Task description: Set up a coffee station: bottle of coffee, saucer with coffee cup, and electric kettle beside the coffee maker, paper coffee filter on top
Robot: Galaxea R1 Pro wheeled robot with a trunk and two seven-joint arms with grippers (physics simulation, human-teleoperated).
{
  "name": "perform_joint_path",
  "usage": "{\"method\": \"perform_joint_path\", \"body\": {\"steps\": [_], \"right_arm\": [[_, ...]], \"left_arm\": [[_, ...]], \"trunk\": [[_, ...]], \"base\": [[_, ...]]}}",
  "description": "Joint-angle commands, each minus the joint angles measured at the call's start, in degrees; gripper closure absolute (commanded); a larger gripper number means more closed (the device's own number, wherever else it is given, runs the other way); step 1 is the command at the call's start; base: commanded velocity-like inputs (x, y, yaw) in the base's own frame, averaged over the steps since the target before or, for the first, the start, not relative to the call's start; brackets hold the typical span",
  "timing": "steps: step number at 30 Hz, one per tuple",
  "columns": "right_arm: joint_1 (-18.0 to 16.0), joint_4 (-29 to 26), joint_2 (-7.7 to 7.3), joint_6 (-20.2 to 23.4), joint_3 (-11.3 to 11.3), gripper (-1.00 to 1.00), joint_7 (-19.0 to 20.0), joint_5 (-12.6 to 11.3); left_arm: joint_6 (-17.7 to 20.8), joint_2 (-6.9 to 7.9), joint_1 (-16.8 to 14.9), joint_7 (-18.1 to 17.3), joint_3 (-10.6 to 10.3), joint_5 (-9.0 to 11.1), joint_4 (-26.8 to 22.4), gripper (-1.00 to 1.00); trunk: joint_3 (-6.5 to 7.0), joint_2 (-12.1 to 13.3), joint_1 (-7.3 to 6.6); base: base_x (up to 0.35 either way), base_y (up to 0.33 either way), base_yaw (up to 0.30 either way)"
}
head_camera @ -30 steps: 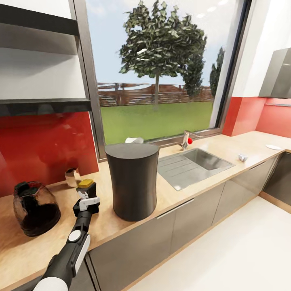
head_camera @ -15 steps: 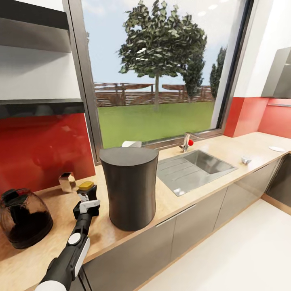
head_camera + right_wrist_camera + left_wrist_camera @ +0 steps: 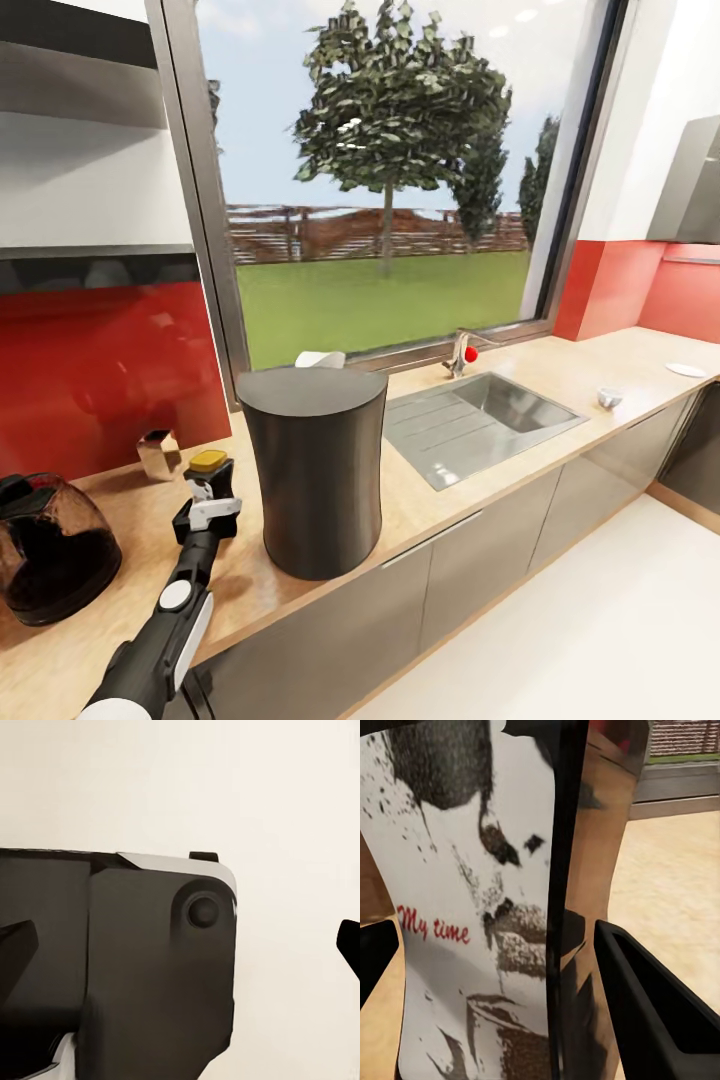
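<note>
Right now the bottle of coffee stands on the countertop, its yellow cap above the left gripper, whose jaws stand narrow around the jar's body. From the head camera little more than that cap and a strip of white label shows; the left wrist camera is so close to the bottle of coffee that the label's red words "My time" and a dark speckled print can be read, with one black fingertip just beside the jar on one side and the tip of the other at the picture's far edge. The coffee maker stands at about three o'clock from the bottle, just beside it, with a small white thing peeking up behind its flat top; what it is cannot be told. At nine o'clock from the bottle, well apart, sits the electric kettle, and at about eleven o'clock a small shiny object stands near the red wall panel. Farther out at three o'clock lie the sink and tap, then the coffee cup and, beyond it, the saucer, apart from each other. The right wrist camera looks at a dark robot housing against a pale surface, with black fingertips at opposite edges, the jaws wide.
</note>
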Motion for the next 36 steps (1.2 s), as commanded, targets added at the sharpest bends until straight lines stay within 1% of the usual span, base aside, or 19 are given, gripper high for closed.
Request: {"method": "perform_joint_path", "body": {"steps": [1, 10, 16, 24, 27, 36], "right_arm": [[-0.03, 0.03, -0.01, -0.50, 0.47, -1.00, -0.19, -0.51], [-0.03, 0.02, -0.08, -0.72, 0.45, -1.00, -0.19, -0.52], [-0.03, 0.02, -0.10, -0.72, 0.45, -1.00, -0.19, -0.52], [-0.03, 0.02, -0.11, -0.72, 0.45, -1.00, -0.19, -0.52], [-0.03, 0.05, -0.16, -0.72, 0.53, -1.00, -0.19, -0.45], [-0.01, 0.06, -0.17, -0.72, 0.48, -1.00, -0.19, -0.52]], "left_arm": [[-0.15, -0.04, -0.04, 0.20, 0.10, -0.54, 0.02, 1.00], [-0.24, -0.09, 0.04, 0.10, -0.25, -0.61, 0.03, 1.00], [-0.29, -0.03, 0.05, 0.24, -0.20, -0.64, 0.35, 1.00], [-0.33, -0.02, 0.05, 0.27, 0.15, -0.61, 0.37, 1.00], [-0.33, -0.02, 0.05, 0.27, 0.24, -0.61, 0.38, 1.00], [-0.49, -0.10, 0.05, 0.36, 0.05, -0.58, 0.28, 1.00]], "trunk": [[-0.08, -0.09, 0.03], [-0.08, -0.09, 0.03], [-0.08, -0.09, 0.03], [-0.08, -0.09, 0.03], [-0.08, -0.09, 0.03], [-0.08, -0.09, 0.03]], "base": [[0.000, 0.000, 0.000], [0.004, 0.000, 0.000], [0.230, 0.000, 0.000], [0.035, 0.000, 0.000], [0.173, 0.000, 0.000], [0.043, 0.000, 0.000]]}}
